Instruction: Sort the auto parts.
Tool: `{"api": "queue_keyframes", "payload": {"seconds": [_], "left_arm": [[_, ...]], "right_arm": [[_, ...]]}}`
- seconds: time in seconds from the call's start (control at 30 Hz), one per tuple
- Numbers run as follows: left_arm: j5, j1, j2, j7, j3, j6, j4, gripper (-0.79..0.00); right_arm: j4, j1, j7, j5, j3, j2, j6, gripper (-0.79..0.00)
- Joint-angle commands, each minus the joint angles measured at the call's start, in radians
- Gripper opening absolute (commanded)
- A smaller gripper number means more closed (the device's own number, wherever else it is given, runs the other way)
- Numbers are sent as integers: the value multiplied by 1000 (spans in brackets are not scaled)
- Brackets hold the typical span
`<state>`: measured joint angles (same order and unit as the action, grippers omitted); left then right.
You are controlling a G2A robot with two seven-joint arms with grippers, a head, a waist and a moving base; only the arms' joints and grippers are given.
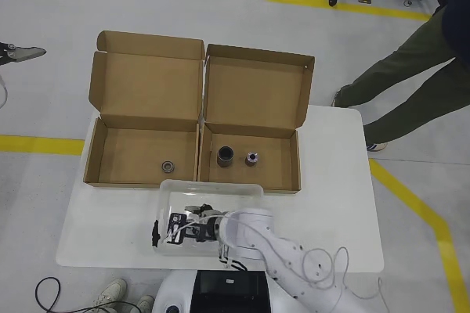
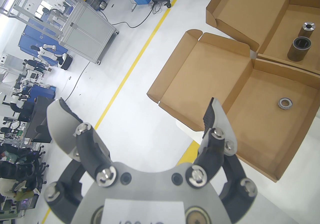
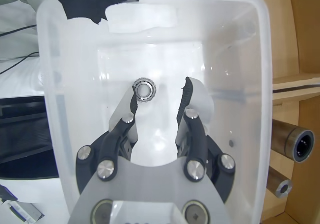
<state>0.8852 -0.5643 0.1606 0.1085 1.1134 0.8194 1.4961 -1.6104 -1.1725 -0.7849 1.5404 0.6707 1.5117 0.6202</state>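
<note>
The left gripper [image 1: 22, 53] [image 2: 136, 110] hangs over the floor, well off the table's [image 1: 337, 196] left side. Its jaws stand wide apart with nothing between them.

On the table, the left cardboard box [image 1: 125, 156] [image 2: 262, 135] lies open with its lid folded back. One metal bearing ring [image 1: 169, 166] [image 2: 284, 103] lies flat on its floor, apart from the walls.

In front of the two boxes, at the table's near edge, sits a clear plastic bin [image 1: 211, 185] [image 3: 262, 60]. A strip of black tape [image 1: 155, 233] [image 3: 100, 2] clings to the rim at its left end. The right gripper [image 1: 176, 227] [image 3: 160, 90] is down inside the bin, pointing toward the taped end. Its jaws are parted and grip nothing. A second bearing ring [image 3: 144, 89] lies flat on the bin floor, just beside the tip of one finger [image 3: 133, 102], at the edge of the gap between the jaws. Whether the finger touches it, I cannot tell.

The right cardboard box [image 1: 278, 168] [image 2: 275, 42] stands against the left one, also open with its lid back. In it a dark metal sleeve [image 1: 225, 156] [image 2: 300, 48] [image 3: 292, 142] stands on end, and a smaller metal bushing [image 1: 252, 158] [image 2: 307, 29] [image 3: 280, 186] stands near it on the right, the two apart.
</note>
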Motion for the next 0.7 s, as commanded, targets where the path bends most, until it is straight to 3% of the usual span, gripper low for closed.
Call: {"api": "queue_keyframes", "payload": {"seconds": [0.0,0.2,0.33,0.67], "left_arm": [[0,0,0,0,0,0,0,0],[0,0,0,0,0,0,0,0],[0,0,0,0,0,0,0,0],[0,0,0,0,0,0,0,0]], "right_arm": [[11,7,-10,-3,-10,3,-6,-449],[58,35,-34,-12,-54,16,-18,-440],[85,51,-40,-13,-73,25,-41,-394],[136,80,-43,-10,-110,40,-61,-416]]}}
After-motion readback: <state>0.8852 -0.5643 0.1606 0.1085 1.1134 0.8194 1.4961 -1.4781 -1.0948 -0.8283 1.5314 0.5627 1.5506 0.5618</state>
